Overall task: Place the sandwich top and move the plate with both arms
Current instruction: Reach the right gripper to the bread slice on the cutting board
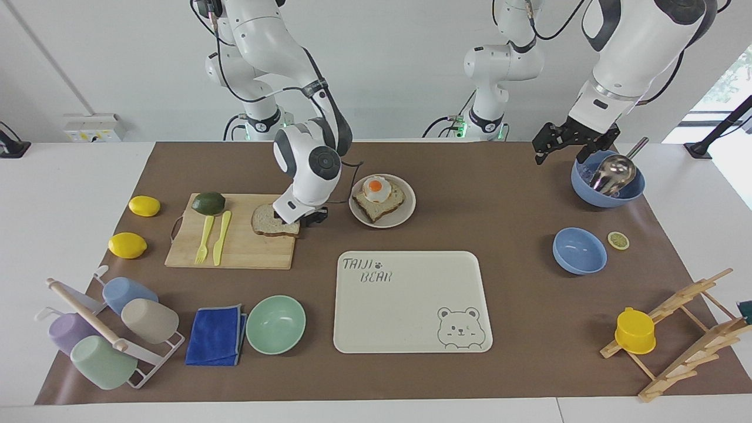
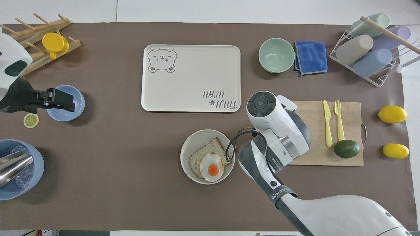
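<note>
Closing on the edge of the bread slice [image 1: 271, 220] lying on the cutting board [image 1: 235, 247], the right tool [image 1: 301, 220] should pinch gently at the crust: light, soft, crumbly; left tool [image 1: 567, 141] waits apart.

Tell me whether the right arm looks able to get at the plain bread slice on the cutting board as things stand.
Probably yes: the right gripper is already down at the sandwich top, at its edge toward the plate, with nothing between them on the cutting board.
</note>
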Controlling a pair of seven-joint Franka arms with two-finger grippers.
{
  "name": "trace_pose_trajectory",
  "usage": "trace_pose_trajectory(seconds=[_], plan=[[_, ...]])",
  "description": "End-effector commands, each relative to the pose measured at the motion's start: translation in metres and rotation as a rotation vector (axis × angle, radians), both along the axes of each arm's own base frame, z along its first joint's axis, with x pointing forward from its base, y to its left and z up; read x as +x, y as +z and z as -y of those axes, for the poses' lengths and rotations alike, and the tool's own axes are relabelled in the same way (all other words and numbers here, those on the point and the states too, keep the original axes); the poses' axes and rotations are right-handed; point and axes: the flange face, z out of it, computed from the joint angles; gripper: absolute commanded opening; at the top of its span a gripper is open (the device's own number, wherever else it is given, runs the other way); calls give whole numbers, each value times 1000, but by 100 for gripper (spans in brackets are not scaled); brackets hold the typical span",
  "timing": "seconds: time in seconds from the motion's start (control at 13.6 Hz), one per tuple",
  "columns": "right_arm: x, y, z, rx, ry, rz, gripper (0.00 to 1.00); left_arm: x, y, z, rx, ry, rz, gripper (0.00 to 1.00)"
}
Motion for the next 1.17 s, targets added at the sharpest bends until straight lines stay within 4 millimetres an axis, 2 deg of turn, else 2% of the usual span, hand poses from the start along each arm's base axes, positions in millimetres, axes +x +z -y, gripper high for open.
trace_pose_trajectory(seconds=[0.0, 0.07, 0.15, 0.22, 0.29, 0.59, 0.73, 0.95, 1.1], plan=[[-18, -6, -1, -40, 30, 0, 58, -7, 3, -5, 7, -1, -4, 100], [-18, -6, -3, -39, 35, 1, 51, -6, 2, -5, 7, -1, -7, 100], [-18, -6, -4, -40, 39, 1, 35, -7, 2, -4, 7, -2, -7, 100], [-19, -6, -5, -41, 42, 0, 7, -7, 3, -5, 7, -1, -5, 100], [-23, -6, -11, -46, 54, -7, 0, -7, 3, -5, 7, -1, -4, 100], [-16, 14, -33, -63, 100, 2, 0, -6, 2, -5, 7, -1, -7, 100], [-9, 41, -48, -75, 112, -2, 0, -6, 2, -5, 7, -1, -7, 100], [-8, 93, -103, -75, 144, -5, 0, -7, 3, -5, 7, -1, -5, 100], [-18, 105, -133, -40, 159, -13, 0, -6, 2, -5, 7, -1, -5, 100]])
